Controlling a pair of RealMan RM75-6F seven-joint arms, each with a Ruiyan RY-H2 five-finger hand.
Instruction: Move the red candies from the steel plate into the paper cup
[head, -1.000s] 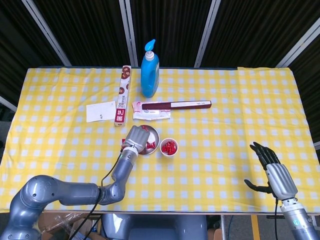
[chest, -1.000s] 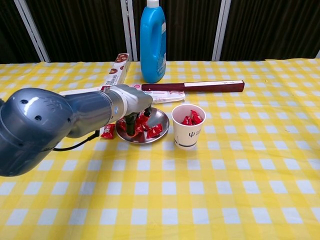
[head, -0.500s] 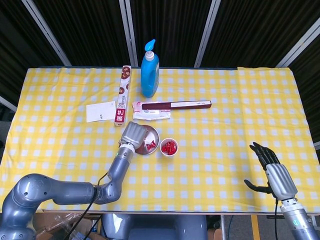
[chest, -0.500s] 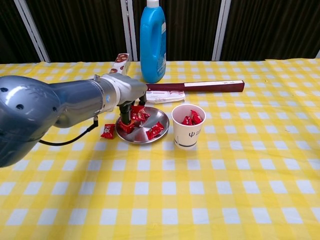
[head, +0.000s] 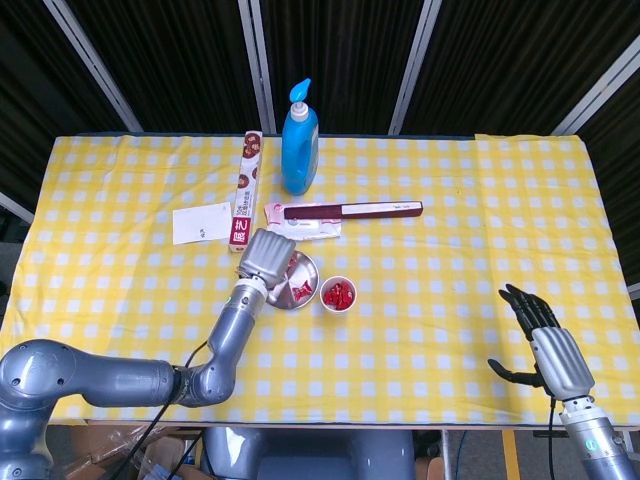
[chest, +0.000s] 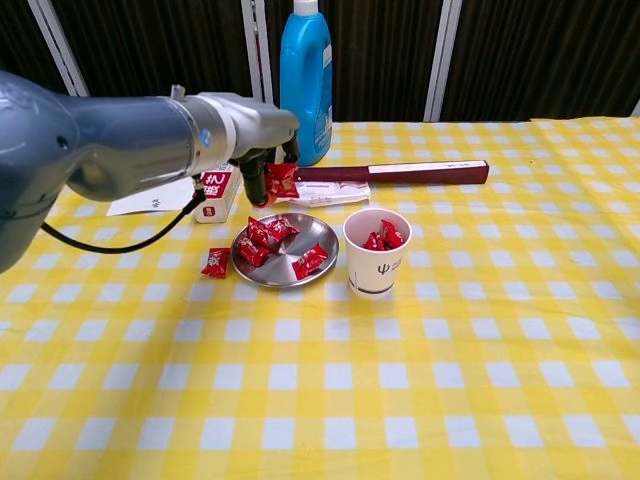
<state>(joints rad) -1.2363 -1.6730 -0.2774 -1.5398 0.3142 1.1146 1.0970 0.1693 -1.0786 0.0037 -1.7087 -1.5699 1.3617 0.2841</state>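
Nearest the robot, the right hand (head: 545, 345) sits idle at the table's near right corner, fingers spread, holding nothing, well apart from the action. Moving in, the table (chest: 470, 390) is bare yellow check up to the paper cup (chest: 376, 265), which stands upright just right of the steel plate (chest: 320, 238) and already has red candies showing at its mouth. On the plate, a cluster of red candies (chest: 268, 235) sits on the left half, with 1 more (chest: 309, 261) near the front rim, and a stray candy (chest: 215, 262) lies on the cloth just left of the plate. Above the plate's far-left edge, the left hand (chest: 255, 130) is up in the air, pinching a wrapped red candy (chest: 281, 181) that dangles below the fingers.

These look light and crinkly, with slick wrappers, so a pinch across the body should hold better than one on the twisted ends. The cup looks light too; a careless knock could tip it.

Farther back lie a dark flat stick (chest: 400, 172) on a packet, a long box (head: 244, 190), a white card (head: 201, 223), and the blue pump bottle (chest: 306, 75).
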